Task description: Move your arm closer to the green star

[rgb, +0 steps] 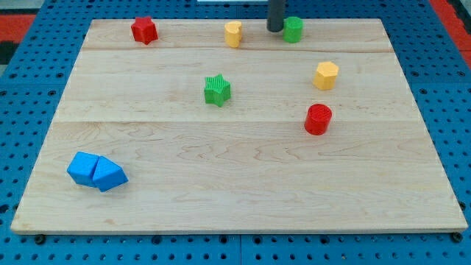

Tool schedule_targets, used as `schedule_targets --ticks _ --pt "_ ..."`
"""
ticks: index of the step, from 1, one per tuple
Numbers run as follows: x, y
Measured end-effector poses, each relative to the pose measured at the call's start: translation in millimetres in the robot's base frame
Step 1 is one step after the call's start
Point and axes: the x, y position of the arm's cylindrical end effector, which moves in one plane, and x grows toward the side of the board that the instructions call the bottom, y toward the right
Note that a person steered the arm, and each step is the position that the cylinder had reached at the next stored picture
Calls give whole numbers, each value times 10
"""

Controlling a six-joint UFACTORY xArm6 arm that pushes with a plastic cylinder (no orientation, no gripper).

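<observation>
My tip [274,29] stands upright at the surface's [243,206] top edge, just beside the green cylinder [294,29]; there is no claw. The green star [217,90] lies mid-surface, well apart.

Green star [217,90] (flat) mid-board

No readable text, labels, brands, numbers or signs anywhere: the blocks are plain coloured, the wooden board [243,184] is unmarked, and the blue pegboard [29,96] surround is unmarked too.
</observation>
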Motion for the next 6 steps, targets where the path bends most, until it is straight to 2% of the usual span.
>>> schedule_targets --ticks 3,4,6 --pt "35 597" --pt "260 520" --pt "960 -311"
